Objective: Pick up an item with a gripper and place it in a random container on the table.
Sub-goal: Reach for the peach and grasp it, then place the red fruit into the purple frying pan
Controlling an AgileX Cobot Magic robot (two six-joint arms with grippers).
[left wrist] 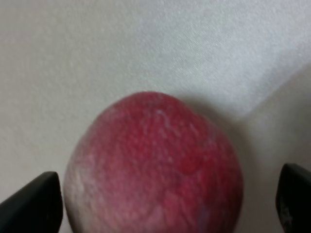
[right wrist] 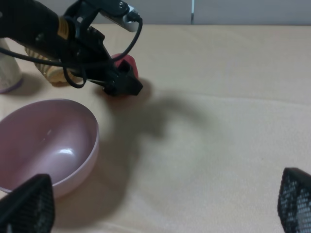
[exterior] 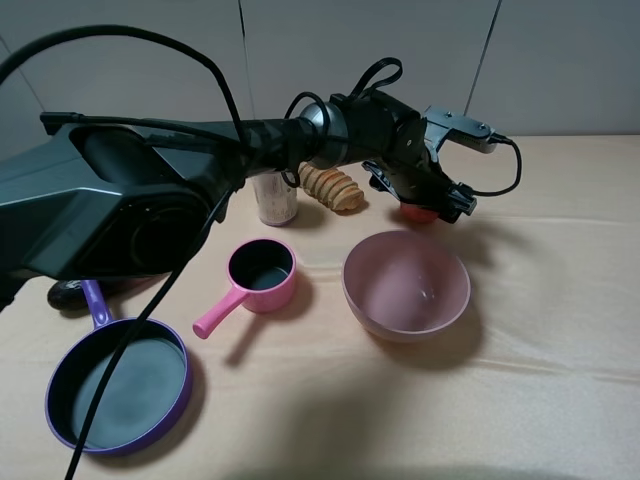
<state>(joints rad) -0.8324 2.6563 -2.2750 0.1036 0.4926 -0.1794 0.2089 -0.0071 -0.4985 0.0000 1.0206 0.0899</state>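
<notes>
The item, a matte pinkish-red peach (left wrist: 155, 165), lies on the tan table behind the pink bowl. From above only a strip of the item (exterior: 418, 211) shows under the claw. My left gripper (exterior: 432, 200) is lowered over it, and its black fingers (left wrist: 36, 201) stand on either side of the fruit with small gaps, so it is open around it. The right wrist view also shows this claw (right wrist: 121, 82) over the item (right wrist: 127, 62). The purple frying pan (exterior: 182, 380) sits at the front left. My right gripper (right wrist: 165, 204) is open, and holds nothing.
A pink bowl (exterior: 350, 290) stands just in front of the peach, with a small pink saucepan (exterior: 290, 280) to its left. A pale can (exterior: 277, 200) and a ridged brown pastry (exterior: 333, 188) sit behind them. The left arm's dark base (exterior: 90, 210) fills the left side.
</notes>
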